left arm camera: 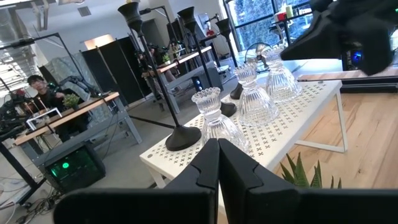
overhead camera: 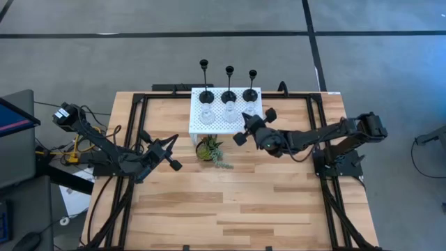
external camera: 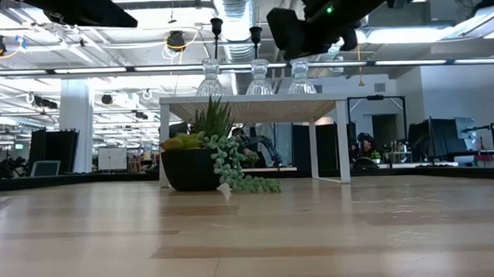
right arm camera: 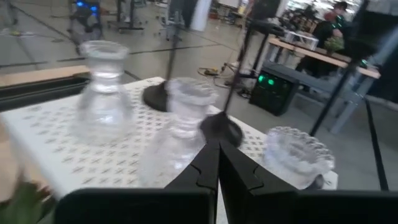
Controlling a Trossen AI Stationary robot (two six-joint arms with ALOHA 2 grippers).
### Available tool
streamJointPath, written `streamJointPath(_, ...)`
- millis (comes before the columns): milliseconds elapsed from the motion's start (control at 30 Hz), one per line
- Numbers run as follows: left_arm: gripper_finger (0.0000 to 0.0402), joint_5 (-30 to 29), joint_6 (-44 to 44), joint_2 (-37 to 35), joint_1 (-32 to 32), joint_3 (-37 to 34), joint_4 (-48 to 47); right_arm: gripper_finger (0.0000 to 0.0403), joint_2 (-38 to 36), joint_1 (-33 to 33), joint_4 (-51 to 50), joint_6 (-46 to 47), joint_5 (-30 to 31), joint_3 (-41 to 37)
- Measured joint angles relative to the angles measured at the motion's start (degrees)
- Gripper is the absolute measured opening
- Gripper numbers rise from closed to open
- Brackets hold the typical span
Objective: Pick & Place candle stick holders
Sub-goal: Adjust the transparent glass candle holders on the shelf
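Right up close in the left wrist view, the left claw (left arm camera: 217,163) is sitting clenched and empty, pointing at the white stand (overhead camera: 198,118) from over the left side of the counter (overhead camera: 230,202). Over on the other side, the right claw (overhead camera: 255,124) is hovering just off the stand's right front corner, pinched shut too and gripping nothing.

My read is that the reach is only getting started, so for a clean pick that claw is needing to spread first, then come in level on one piece without bumping its neighbours, since they're standing close together.

Counting left to right on the stand: three black holders (overhead camera: 205,94) are lining the back row, three glass holders (overhead camera: 207,115) are sitting in front. One plant (overhead camera: 209,149) is on the counter just in front of the stand.
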Motion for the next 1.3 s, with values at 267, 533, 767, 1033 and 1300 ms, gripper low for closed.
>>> streamJointPath(267,0.0004,0.00,0.00,0.00,0.01,0.00,-0.02,0.0000,0.00,-2.00,-1.66,3.29,0.28,0.00)
streamJointPath(533,0.0004,0.00,0.00,0.00,0.00,0.00,-0.02,0.0000,0.00,-1.74,-5.01,6.18,4.95,0.00)
streamJointPath(767,0.0004,0.00,0.00,0.00,0.01,0.00,-0.02,0.0000,0.02,-1.39,-5.91,7.06,7.70,0.00)
streamJointPath(1033,0.0004,0.00,-0.02,0.00,0.01,0.00,-0.02,0.0000,0.02,-1.41,-6.54,8.68,7.83,0.00)
streamJointPath(1300,0.0004,0.00,0.00,0.00,0.01,0.00,-0.02,0.0000,0.02,-0.80,-7.62,9.08,7.62,0.00)
